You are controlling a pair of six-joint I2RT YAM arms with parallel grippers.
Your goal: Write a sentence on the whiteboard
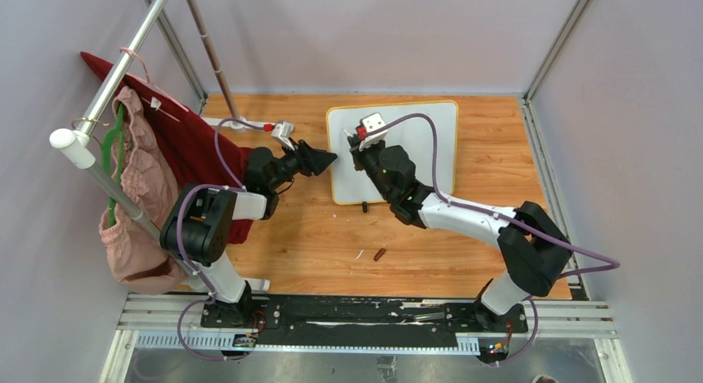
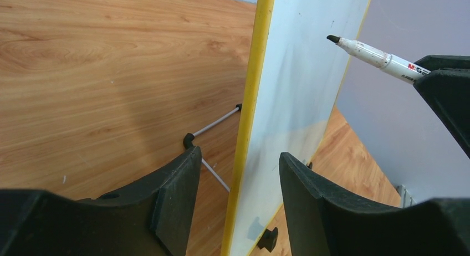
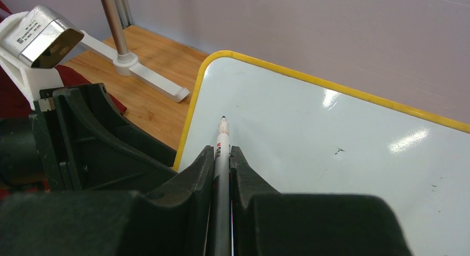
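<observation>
The whiteboard (image 1: 414,163), white with a yellow rim, stands propped up at the middle back of the table. My left gripper (image 1: 329,160) is at its left edge. In the left wrist view the left gripper (image 2: 238,159) is open, its jaws straddling the yellow rim (image 2: 250,95) with a gap on each side. My right gripper (image 1: 359,144) is in front of the board's left part. In the right wrist view the right gripper (image 3: 222,152) is shut on a white marker (image 3: 223,135) whose dark tip points at the whiteboard (image 3: 343,156). The marker (image 2: 377,56) hovers off the surface. No sentence shows, only tiny specks.
A red cloth (image 1: 195,138) and a pink garment (image 1: 141,184) hang on a rack at the left, its white foot (image 3: 149,73) by the board's corner. A dark red cap (image 1: 380,254) lies in front. A thin metal rod (image 2: 213,123) and black clip foot (image 2: 267,238) sit by the board.
</observation>
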